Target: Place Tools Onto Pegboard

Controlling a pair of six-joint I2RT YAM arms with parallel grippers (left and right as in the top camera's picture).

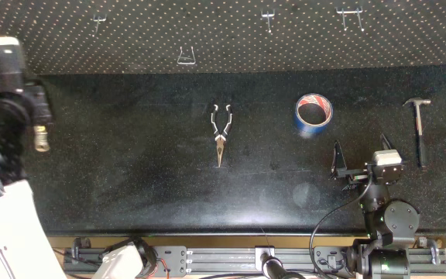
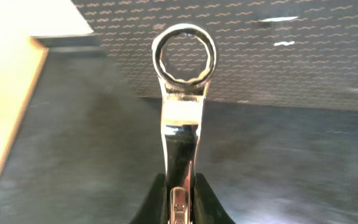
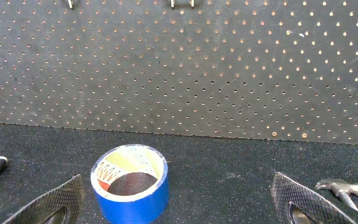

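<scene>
The wrench [image 2: 184, 93], judged stiff, weighty and slippery, is clenched on its handle by the left end effector [image 2: 180, 194], ring toward the pegboard [image 2: 291, 62]; the right end effector [image 1: 361, 155] is released.

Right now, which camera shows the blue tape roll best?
Right wrist view: the blue tape roll stands close, its core open to the camera. Top view shows it smaller, from above, right of the pliers.

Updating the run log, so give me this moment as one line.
left jaws: shut on wrench | right jaws: open, facing tape roll | pliers, hammer: lying on mat
</scene>
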